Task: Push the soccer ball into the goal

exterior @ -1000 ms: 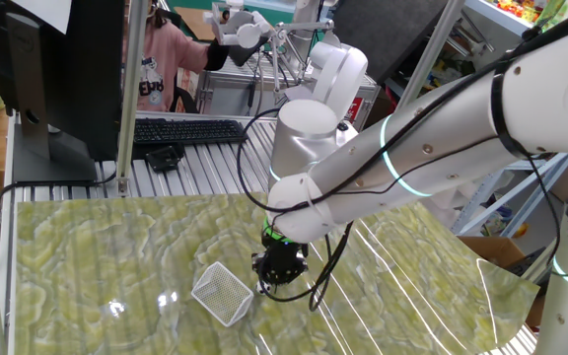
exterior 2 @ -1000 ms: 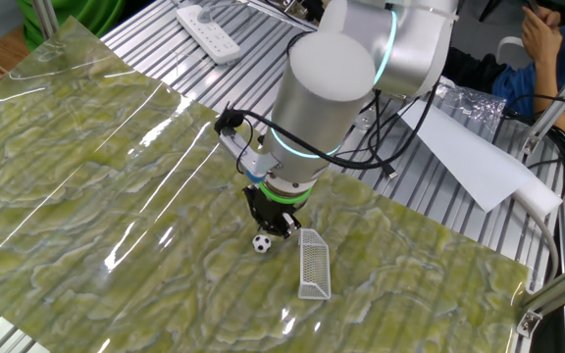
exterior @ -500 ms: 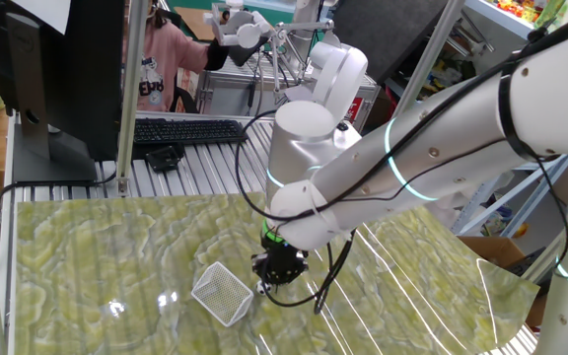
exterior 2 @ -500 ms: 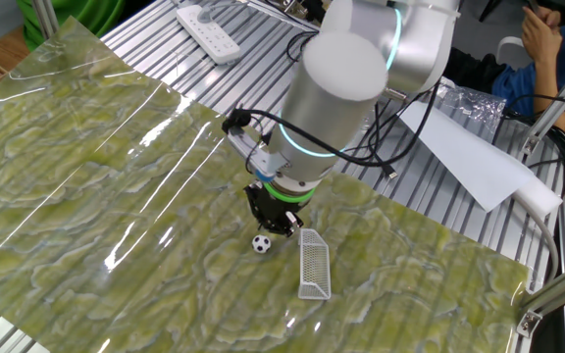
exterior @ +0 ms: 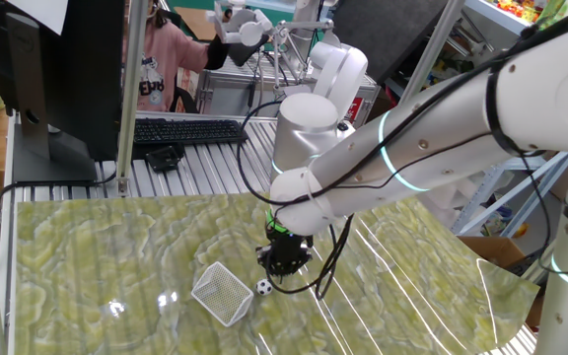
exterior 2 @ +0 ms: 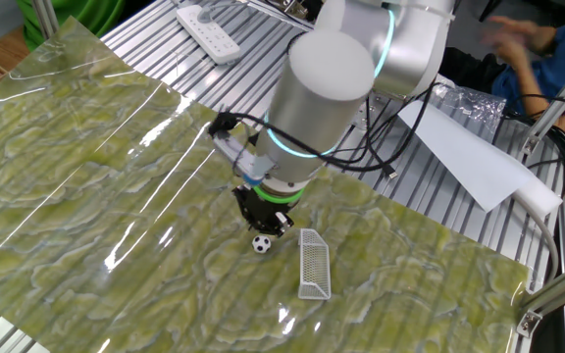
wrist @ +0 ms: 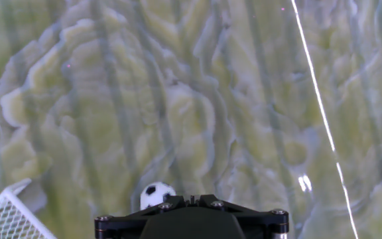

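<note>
The soccer ball [exterior 2: 261, 243] sits on the green marbled mat [exterior 2: 86, 186], a small white sphere with black patches. In my hand view the soccer ball [wrist: 156, 195] shows at about 7 o'clock of the frame centre, tucked just above the black edge of my own hardware. It lies outside the goal [exterior 2: 313, 263], which stands near it at roughly 4 o'clock in the other fixed view, a gap of mat between them. In my hand view only a corner of the goal's white mesh [wrist: 8, 216] enters, at 9 o'clock of the ball.

From one fixed view the ball [exterior: 264, 287] rests just beside the goal [exterior: 222, 292], at its 3 o'clock, the net tilted on the mat.

My gripper [exterior 2: 262, 221] points straight down and hangs just above the ball, at its 12 o'clock in the other fixed view; in one fixed view my gripper [exterior: 284, 261] is at the ball's 1 o'clock. My jaws are clenched together with nothing between them. Whether they touch the ball I cannot tell.

Farther out, at 11 o'clock, a keyboard [exterior: 187, 130] lies on the ribbed metal table [exterior: 195, 173].
</note>
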`<act>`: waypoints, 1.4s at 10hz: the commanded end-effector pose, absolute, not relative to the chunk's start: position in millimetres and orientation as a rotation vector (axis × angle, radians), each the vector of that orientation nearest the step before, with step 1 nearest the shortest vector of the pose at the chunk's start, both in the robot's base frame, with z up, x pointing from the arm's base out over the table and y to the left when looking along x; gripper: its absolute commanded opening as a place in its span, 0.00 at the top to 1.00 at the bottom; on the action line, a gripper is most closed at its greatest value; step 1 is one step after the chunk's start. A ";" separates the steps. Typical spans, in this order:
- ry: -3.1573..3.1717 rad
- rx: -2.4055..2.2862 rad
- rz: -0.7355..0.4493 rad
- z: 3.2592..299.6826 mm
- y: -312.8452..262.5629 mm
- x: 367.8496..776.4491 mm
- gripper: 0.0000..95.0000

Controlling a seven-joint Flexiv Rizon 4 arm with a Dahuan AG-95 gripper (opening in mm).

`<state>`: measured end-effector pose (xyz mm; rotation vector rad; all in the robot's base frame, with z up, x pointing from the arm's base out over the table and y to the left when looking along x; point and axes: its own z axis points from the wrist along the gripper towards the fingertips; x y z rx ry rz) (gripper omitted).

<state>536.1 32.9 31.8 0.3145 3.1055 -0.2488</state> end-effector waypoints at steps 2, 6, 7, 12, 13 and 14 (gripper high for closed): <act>3.098 0.327 -0.245 26.5 37.9 539.2 1.00; 3.098 0.359 -0.195 22.7 44.0 541.0 1.00; 3.098 0.372 -0.185 22.6 45.2 540.0 1.00; 3.090 0.469 -0.134 18.0 59.0 527.1 1.00; 3.088 0.484 -0.126 18.5 61.1 526.2 1.00; 3.089 0.491 -0.115 20.1 64.4 524.6 1.00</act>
